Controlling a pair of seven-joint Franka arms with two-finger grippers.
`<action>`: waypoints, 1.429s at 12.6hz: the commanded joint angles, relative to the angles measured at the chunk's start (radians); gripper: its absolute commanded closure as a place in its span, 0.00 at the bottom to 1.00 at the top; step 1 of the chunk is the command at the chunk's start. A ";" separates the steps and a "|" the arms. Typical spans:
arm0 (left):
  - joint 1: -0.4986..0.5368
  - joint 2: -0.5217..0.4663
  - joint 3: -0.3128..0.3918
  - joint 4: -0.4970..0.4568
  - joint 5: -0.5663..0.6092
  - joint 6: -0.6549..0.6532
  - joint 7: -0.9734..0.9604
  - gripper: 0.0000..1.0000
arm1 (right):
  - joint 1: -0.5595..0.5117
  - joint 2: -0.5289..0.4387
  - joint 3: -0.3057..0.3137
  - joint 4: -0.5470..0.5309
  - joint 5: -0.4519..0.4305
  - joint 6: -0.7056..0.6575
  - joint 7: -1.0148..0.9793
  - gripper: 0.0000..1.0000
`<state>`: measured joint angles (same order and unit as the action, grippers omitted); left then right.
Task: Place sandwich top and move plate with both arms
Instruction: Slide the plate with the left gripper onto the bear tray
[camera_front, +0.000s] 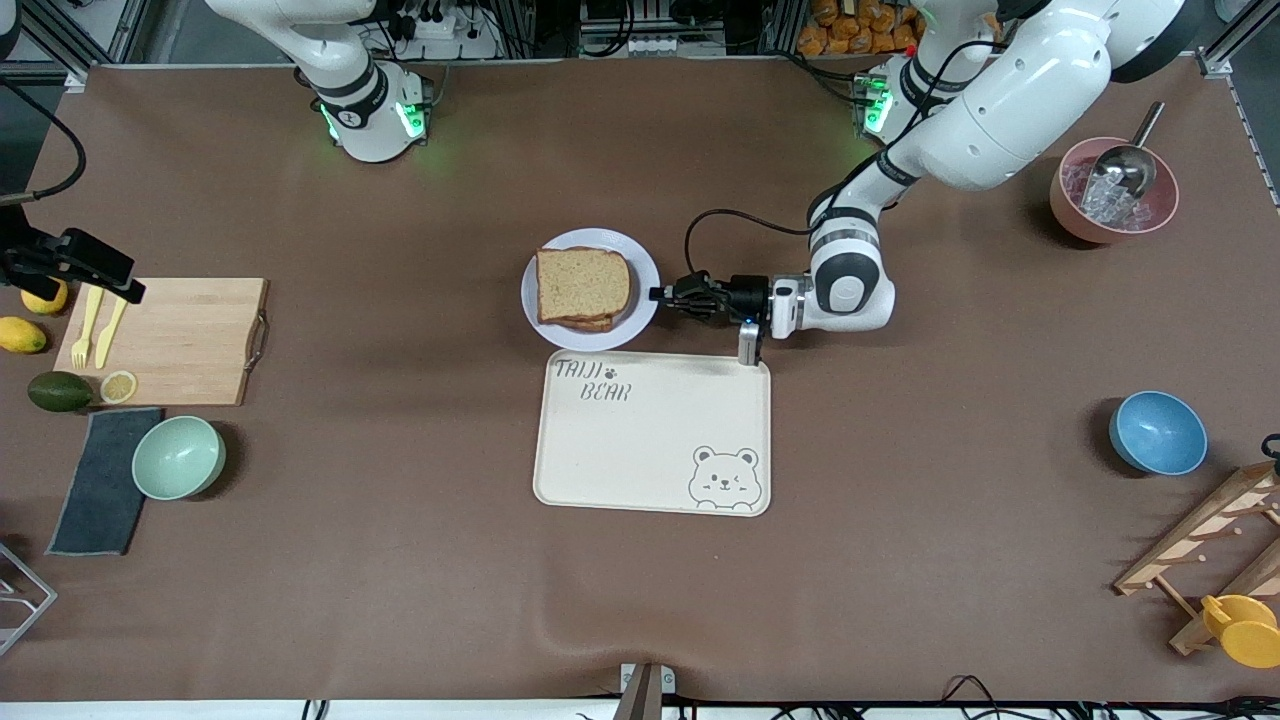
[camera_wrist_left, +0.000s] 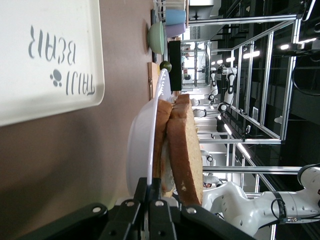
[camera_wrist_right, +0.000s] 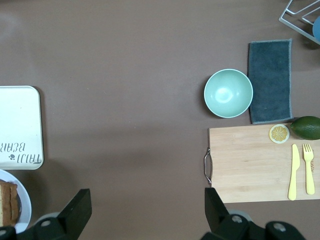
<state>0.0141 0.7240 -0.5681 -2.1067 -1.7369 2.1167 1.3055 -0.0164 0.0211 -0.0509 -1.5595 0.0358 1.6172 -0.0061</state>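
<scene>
Starting at the cutting board (camera_front: 165, 340): your right tool (camera_wrist_right: 145, 210) hovers beside it, jaws wide, well apart from the plate (camera_front: 645, 300). The sandwich top (camera_front: 583, 284) rests on that plate; the left tool (camera_front: 668, 294) pinches the rim. Carrying one-handed could tip it.

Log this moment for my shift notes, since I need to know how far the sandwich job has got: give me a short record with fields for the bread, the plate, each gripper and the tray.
sandwich top: lies on the lower slice, on the plate
plate: held up off the table, beside the tray, farther from the front camera
left gripper: shut on the plate rim at the left arm's end
right gripper: open, holding nothing, up over bare table between plate and cutting board; arm waiting
tray: nothing on it
</scene>
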 joint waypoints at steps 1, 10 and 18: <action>0.041 -0.029 -0.019 0.004 -0.024 -0.021 0.008 1.00 | -0.016 -0.006 0.014 -0.005 -0.011 0.013 0.017 0.00; 0.078 -0.014 0.111 0.164 0.184 -0.018 -0.264 1.00 | -0.027 0.002 0.013 -0.013 0.030 0.029 0.017 0.00; 0.066 0.170 0.178 0.387 0.280 -0.018 -0.298 1.00 | -0.045 0.009 0.013 -0.022 0.030 0.020 0.012 0.00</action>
<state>0.0863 0.8540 -0.3992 -1.7793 -1.4822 2.1183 1.0354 -0.0356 0.0322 -0.0531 -1.5692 0.0481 1.6373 -0.0033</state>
